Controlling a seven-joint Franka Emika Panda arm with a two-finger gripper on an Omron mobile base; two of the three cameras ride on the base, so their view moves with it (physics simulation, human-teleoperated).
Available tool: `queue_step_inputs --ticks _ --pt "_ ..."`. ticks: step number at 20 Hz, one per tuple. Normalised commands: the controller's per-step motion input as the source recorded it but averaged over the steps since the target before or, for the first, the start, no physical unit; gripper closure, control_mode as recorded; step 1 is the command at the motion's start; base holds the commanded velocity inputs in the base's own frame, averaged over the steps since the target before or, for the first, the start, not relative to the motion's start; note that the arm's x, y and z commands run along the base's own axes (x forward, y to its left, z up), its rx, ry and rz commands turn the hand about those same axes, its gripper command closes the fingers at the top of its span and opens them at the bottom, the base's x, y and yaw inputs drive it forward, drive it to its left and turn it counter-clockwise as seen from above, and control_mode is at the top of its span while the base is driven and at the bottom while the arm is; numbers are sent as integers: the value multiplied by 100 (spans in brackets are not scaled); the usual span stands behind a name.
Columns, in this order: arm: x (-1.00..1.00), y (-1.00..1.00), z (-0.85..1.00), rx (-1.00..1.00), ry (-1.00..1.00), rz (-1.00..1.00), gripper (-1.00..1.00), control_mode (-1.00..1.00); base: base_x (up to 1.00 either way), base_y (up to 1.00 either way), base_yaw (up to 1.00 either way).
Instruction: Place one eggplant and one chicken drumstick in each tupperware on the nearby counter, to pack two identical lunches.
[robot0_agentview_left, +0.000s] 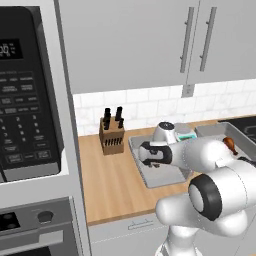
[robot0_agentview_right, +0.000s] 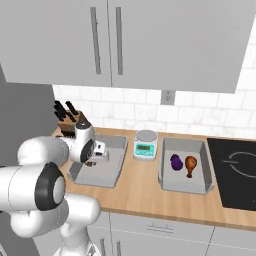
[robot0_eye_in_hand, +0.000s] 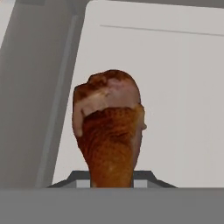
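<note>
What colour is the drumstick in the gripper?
Reddish-brown to orange, with a paler patch on top: drumstick, clearest in the hand view.

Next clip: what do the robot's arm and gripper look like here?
A glossy white arm built of rounded, bulbous segments, with dark grey to black rings at the joints. The gripper is a small white block with dark patches at the arm's end. No cables are visible.

the light-brown wooden counter (robot0_agentview_right: 140, 187) carries, along its back edge by the tiled wall, a knife block (robot0_agentview_right: 70, 122) toward the left end and a small white scale (robot0_agentview_right: 146, 145) near the middle. two grey tupperwares lie directly on it: the left tupperware (robot0_agentview_right: 111, 170) left of the scale, the right tupperware (robot0_agentview_right: 167, 180) between the scale and the black stovetop (robot0_agentview_right: 235, 170) at the right end
</note>
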Motion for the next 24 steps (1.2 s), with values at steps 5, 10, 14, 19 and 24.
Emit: queue_step_inputs --ticks 5,10,14,19,24 --pt "15 0 -30 0 2 0 100 -100 0 0 0" --pt "5 0 -21 0 1 0 -100 -100 0 0 0" --pt "0 -2 0 0 0 0 -100 -100 0 0 0" --pt "-24 0 14 0 -8 1 -100 -100 0 0 0" --pt "-78 -7 78 0 -17 1 -100 -100 0 0 0"
